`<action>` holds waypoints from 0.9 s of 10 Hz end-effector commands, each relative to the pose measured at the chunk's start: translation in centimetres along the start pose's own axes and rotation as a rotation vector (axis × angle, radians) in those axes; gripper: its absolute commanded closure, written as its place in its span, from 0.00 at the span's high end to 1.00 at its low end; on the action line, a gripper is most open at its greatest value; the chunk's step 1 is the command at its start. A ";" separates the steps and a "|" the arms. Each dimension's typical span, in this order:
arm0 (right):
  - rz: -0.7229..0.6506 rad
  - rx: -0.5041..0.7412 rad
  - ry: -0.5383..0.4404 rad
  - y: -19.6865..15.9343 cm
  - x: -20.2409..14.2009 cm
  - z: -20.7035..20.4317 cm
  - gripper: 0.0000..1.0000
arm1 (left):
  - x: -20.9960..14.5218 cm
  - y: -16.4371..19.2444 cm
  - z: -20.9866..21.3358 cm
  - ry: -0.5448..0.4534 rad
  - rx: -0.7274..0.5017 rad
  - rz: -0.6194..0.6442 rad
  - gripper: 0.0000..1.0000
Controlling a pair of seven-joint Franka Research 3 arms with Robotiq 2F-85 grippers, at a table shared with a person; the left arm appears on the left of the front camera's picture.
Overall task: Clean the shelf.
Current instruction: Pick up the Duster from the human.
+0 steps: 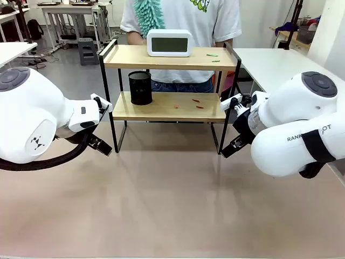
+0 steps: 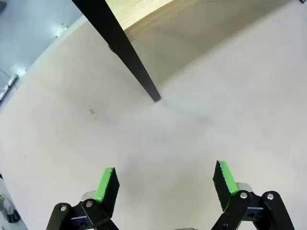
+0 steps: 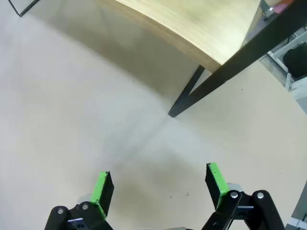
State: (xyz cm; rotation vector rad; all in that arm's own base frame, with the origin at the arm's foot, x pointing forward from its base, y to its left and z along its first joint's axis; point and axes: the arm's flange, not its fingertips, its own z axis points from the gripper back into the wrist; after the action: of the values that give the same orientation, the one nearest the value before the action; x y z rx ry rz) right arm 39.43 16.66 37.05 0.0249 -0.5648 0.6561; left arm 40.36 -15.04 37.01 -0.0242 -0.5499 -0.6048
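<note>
The left end effector (image 2: 165, 178) hangs over the beige tabletop (image 1: 161, 189) with its jaws spread wide and nothing between its green pads (image 2: 104, 184). Just ahead of it, one black leg of the shelf (image 1: 121, 57) meets the tabletop. The right end effector (image 3: 157, 178) is just as widely parted and grips nothing, and it faces the foot of another black leg under the edge of a wooden board. In the front view the two white arms flank the shelf low at its front corners, the left arm at the left corner and the right arm at the right, and each end effector is near a leg without touching it.

The two-tier shelf stands upright at the far middle of the tabletop. A white digital clock (image 1: 170, 43) sits on its upper board, with small green scraps (image 1: 212, 54) to the right of it. On the lower board a black mesh cup (image 1: 140, 88) stands at the left, and reddish scraps (image 1: 195, 101) lie scattered towards the right.

A person (image 1: 215, 16) in a white T-shirt stands directly behind the shelf and holds a fluffy teal duster (image 1: 150, 15) above its left half.
</note>
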 end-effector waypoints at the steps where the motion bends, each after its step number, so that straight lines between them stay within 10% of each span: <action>1: 0.000 0.000 0.000 0.0 0.0 0.0 1.00 | 0.0 0.0 0.0 0.000 0.000 0.000 1.00; 9: 0.000 0.000 0.000 0.0 0.0 0.0 1.00 | 0.0 0.0 0.0 0.000 0.000 0.000 1.00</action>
State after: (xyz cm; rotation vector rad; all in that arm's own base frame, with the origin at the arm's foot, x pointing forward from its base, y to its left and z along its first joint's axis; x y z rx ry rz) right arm 39.42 16.67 37.05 0.0245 -0.5648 0.6567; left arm 40.37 -15.02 37.01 -0.0244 -0.5499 -0.6041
